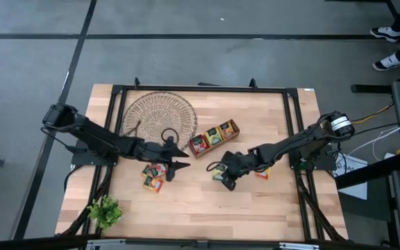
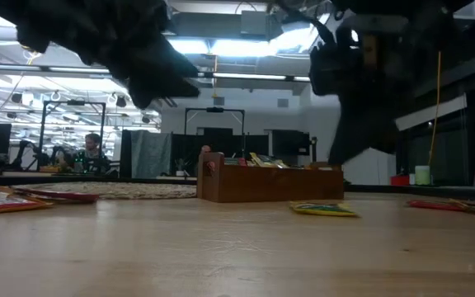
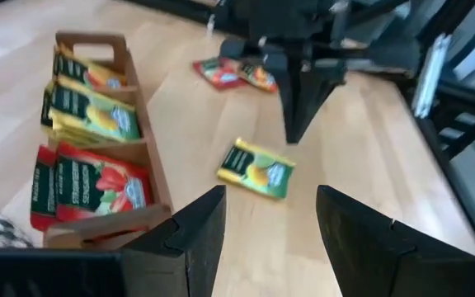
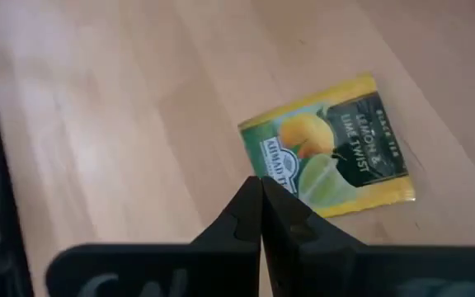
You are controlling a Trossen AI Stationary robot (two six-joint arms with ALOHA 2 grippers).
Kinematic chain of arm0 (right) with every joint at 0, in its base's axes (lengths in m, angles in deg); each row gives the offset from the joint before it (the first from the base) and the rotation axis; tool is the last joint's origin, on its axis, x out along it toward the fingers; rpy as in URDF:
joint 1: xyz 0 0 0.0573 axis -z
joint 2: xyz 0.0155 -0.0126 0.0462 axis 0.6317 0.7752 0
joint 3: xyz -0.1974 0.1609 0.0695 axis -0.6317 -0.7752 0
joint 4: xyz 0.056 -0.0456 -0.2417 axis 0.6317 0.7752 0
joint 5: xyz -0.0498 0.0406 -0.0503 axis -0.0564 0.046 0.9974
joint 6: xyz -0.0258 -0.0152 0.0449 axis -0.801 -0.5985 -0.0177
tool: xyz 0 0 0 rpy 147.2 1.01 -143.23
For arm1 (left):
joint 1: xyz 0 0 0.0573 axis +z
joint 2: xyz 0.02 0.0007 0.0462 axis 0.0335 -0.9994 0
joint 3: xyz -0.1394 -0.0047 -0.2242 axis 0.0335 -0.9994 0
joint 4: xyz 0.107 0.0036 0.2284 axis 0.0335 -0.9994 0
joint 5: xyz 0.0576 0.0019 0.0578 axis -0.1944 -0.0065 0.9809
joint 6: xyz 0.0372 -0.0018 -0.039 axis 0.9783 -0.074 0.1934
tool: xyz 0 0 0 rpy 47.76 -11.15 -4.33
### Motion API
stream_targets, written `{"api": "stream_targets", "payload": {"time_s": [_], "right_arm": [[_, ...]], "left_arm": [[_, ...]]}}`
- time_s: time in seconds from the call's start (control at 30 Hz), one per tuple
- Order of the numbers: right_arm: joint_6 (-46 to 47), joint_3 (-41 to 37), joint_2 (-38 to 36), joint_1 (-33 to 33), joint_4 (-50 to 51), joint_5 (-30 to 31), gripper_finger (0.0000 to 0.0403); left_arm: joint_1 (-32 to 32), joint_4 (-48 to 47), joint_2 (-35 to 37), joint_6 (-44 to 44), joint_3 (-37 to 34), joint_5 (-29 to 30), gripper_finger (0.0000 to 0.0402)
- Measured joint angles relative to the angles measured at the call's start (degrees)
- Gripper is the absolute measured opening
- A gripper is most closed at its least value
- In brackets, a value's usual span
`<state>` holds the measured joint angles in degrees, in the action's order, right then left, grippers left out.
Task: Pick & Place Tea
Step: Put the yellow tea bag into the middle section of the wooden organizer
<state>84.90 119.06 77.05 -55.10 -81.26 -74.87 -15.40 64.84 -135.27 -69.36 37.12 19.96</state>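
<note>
A yellow-green tea sachet [image 4: 328,157] lies flat on the wooden table, also visible in the left wrist view [image 3: 256,169] and the low view [image 2: 324,209]. My right gripper [image 4: 261,186] is shut and hangs just above its near edge [image 3: 293,132], clear of the table. My left gripper [image 3: 270,198] is open and raised near the table's middle [image 1: 179,165], to the left of that sachet. Other sachets stand in the wooden tray [image 1: 214,137]. Loose ones lie by my left gripper [image 1: 154,175] and under my right arm [image 1: 262,172].
The round wicker dish [image 1: 160,114] sits at the far left of the table, beside the tray [image 3: 105,124]. A small green plant [image 1: 105,210] stands at the near left corner. Black frame rails [image 1: 294,125] run along the table's sides. A person [image 2: 93,148] sits far behind.
</note>
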Motion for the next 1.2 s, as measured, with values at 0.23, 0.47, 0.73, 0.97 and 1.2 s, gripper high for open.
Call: {"api": "stream_targets", "payload": {"time_s": [0.23,0.47,0.73,0.97,1.2], "right_arm": [[4.0,0.0,1.8,-0.7,1.6,4.9,0.0003],[7.2,0.0,6.8,-1.2,-1.2,5.0,0.0003],[8.9,0.1,12.4,-1.4,-14.7,4.0,0.0003],[3.1,6.6,19.4,-0.5,-20.2,3.8,0.0003],[-13.0,17.1,18.7,-0.4,-11.4,3.7,0.0004]], "left_arm": [[0.0,0.0,-8.4,1.9,3.4,-0.5,0.0184],[-0.6,-1.1,-12.3,1.0,3.7,-0.6,0.0184],[-2.4,-4.5,-12.6,1.0,3.7,0.0,0.0184],[-3.8,-4.9,-12.6,0.9,3.7,0.1,0.0184],[-5.0,-4.0,-12.6,0.0,3.7,0.2,0.0168]]}}
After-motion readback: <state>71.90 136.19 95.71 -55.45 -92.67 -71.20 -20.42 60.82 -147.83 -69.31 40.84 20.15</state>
